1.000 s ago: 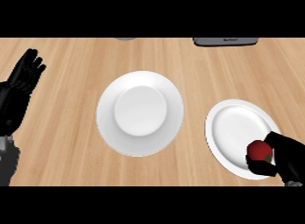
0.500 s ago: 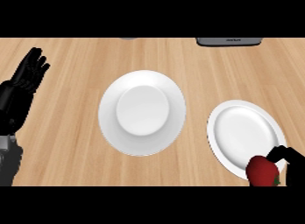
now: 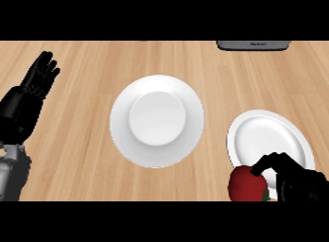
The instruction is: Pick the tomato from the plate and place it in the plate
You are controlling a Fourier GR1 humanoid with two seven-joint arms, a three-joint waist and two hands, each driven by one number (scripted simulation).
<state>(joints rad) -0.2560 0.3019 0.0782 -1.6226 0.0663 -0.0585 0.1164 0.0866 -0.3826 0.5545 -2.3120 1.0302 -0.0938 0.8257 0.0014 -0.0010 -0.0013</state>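
Observation:
A red tomato (image 3: 246, 185) is held up at the view's lower right edge, in front of the near rim of the small white plate (image 3: 268, 137). My right hand (image 3: 298, 181) curls round it from the right, fingers bent over its top. The larger white plate (image 3: 157, 120) lies in the middle of the wooden counter with nothing on it. At the left edge my left hand (image 3: 26, 104) rests open, fingers up.
A dark grey object (image 3: 255, 45) lies at the counter's far edge, upper right. Bare wood surrounds both plates.
My right hand has lifted the tomato up off the small plate and moved it left. The left hand has not moved.

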